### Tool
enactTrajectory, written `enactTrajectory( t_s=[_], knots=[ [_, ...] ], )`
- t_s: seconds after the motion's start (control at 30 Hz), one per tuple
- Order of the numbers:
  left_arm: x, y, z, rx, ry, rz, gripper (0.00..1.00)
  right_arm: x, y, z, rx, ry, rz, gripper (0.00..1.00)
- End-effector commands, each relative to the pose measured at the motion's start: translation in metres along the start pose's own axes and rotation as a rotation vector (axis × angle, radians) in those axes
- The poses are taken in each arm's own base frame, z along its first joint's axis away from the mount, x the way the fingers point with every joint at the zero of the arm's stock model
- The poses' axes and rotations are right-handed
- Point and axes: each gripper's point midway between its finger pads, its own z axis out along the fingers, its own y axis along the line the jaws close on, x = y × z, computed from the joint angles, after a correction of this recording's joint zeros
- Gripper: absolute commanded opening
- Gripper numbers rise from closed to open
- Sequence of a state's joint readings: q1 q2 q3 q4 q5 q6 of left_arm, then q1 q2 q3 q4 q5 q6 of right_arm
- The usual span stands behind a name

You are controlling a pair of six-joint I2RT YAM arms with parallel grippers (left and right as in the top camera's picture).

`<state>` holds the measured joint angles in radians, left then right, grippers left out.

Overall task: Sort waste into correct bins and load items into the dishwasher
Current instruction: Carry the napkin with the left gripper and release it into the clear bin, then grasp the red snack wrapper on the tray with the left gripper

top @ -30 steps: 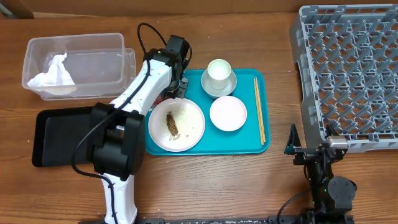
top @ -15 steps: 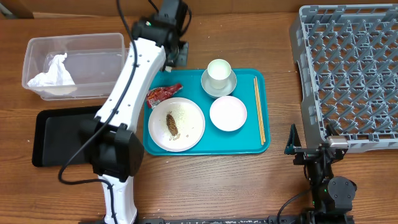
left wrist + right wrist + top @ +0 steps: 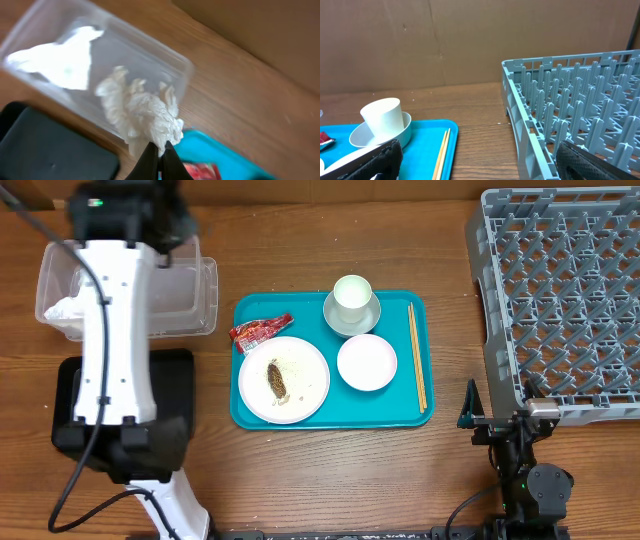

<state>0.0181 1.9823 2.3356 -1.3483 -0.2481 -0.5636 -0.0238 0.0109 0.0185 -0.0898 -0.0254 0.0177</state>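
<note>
Your left gripper (image 3: 159,151) has swung over to the tub (image 3: 167,56), clamping a tissue (image 3: 142,112) that hangs directly above it.

The left arm (image 3: 115,330) stretches over the clear tub (image 3: 192,292) — red wrapper (image 3: 261,330) on the teal tray (image 3: 330,413).

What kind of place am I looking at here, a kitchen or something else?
Probably a robot test bench staged as a dish-clearing station, not a real kitchen: a grey dish rack sits straight on a wooden table, a teal tray holds a soiled plate, and plain brown board backs it.
</note>
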Motion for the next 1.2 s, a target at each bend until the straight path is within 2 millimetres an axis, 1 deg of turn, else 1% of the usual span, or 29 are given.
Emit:
enactTrajectory(
  t_s=[0.0, 0.03, 0.07, 0.1, 0.13, 0.17, 0.2, 0.23, 0.3, 0.37, 0.43, 0.5, 0.53, 0.6, 0.67, 0.73, 0.83, 0.9, 0.97, 1.03, 1.1, 1.17],
  knots=[
    [-0.007, 0.027, 0.019, -0.066, 0.014, -0.094, 0.07, 0.002, -0.001, 0.0, 0.005, -0.003, -0.007, 1.0],
    [-0.009, 0.033, 0.024, -0.076, 0.021, -0.105, 0.14, 0.002, -0.001, 0.0, 0.005, -0.003, -0.007, 1.0],
    [-0.01, 0.039, 0.029, -0.086, 0.03, -0.117, 0.24, 0.002, -0.001, 0.0, 0.005, -0.003, -0.007, 1.0],
    [-0.01, 0.044, 0.036, -0.094, 0.041, -0.127, 0.46, 0.002, -0.001, 0.0, 0.005, -0.003, -0.007, 1.0],
    [-0.01, 0.047, 0.039, -0.092, 0.053, -0.135, 0.61, 0.002, -0.001, 0.0, 0.005, -0.003, -0.007, 1.0],
    [-0.009, 0.048, 0.044, -0.088, 0.066, -0.14, 0.7, 0.002, -0.001, 0.0, 0.005, -0.003, -0.007, 1.0],
    [-0.008, 0.048, 0.046, -0.079, 0.078, -0.144, 0.75, 0.002, -0.001, 0.0, 0.005, -0.003, -0.007, 1.0],
    [-0.007, 0.047, 0.047, -0.066, 0.091, -0.139, 0.77, 0.002, -0.001, 0.0, 0.005, -0.003, -0.007, 1.0],
    [-0.003, 0.043, 0.047, -0.038, 0.115, -0.135, 0.78, 0.002, -0.001, 0.0, 0.005, -0.003, -0.007, 1.0],
    [0.004, 0.032, 0.047, 0.028, 0.157, -0.097, 0.77, 0.002, -0.001, 0.0, 0.005, -0.003, -0.007, 1.0],
    [0.016, 0.008, 0.042, 0.174, 0.224, 0.01, 0.7, 0.002, -0.001, 0.0, 0.005, -0.003, -0.007, 1.0],
    [0.032, -0.021, 0.03, 0.359, 0.294, 0.117, 0.65, 0.002, -0.001, 0.0, 0.005, -0.003, -0.007, 1.0],
    [0.04, -0.035, 0.022, 0.449, 0.325, 0.17, 0.65, 0.002, -0.001, 0.0, 0.005, -0.003, -0.007, 1.0],
    [0.058, -0.056, 0.007, 0.576, 0.372, 0.27, 0.65, 0.002, -0.001, 0.0, 0.005, -0.003, -0.007, 1.0],
    [0.078, -0.069, -0.003, 0.613, 0.411, 0.358, 0.68, 0.002, -0.001, 0.0, 0.005, -0.003, -0.007, 1.0],
    [0.096, -0.076, -0.004, 0.571, 0.438, 0.422, 0.71, 0.002, -0.001, 0.0, 0.005, -0.003, -0.007, 1.0],
    [0.123, -0.088, -0.004, 0.483, 0.455, 0.507, 0.71, 0.002, -0.001, 0.0, 0.005, -0.003, -0.007, 1.0],
    [0.139, -0.095, 0.0, 0.428, 0.452, 0.568, 0.75, 0.002, -0.001, 0.0, 0.005, -0.003, -0.007, 1.0],
    [0.152, -0.099, 0.01, 0.348, 0.428, 0.64, 0.79, 0.002, -0.001, 0.0, 0.005, -0.003, -0.007, 1.0],
    [0.156, -0.096, 0.025, 0.225, 0.37, 0.711, 0.84, 0.002, -0.001, 0.0, 0.005, -0.003, -0.007, 1.0],
    [0.154, -0.09, 0.041, 0.092, 0.302, 0.77, 0.94, 0.002, -0.001, 0.0, 0.005, -0.003, -0.007, 1.0],
    [0.154, -0.085, 0.054, 0.004, 0.255, 0.814, 0.97, 0.002, -0.001, 0.0, 0.005, -0.003, -0.007, 1.0]
  ],
)
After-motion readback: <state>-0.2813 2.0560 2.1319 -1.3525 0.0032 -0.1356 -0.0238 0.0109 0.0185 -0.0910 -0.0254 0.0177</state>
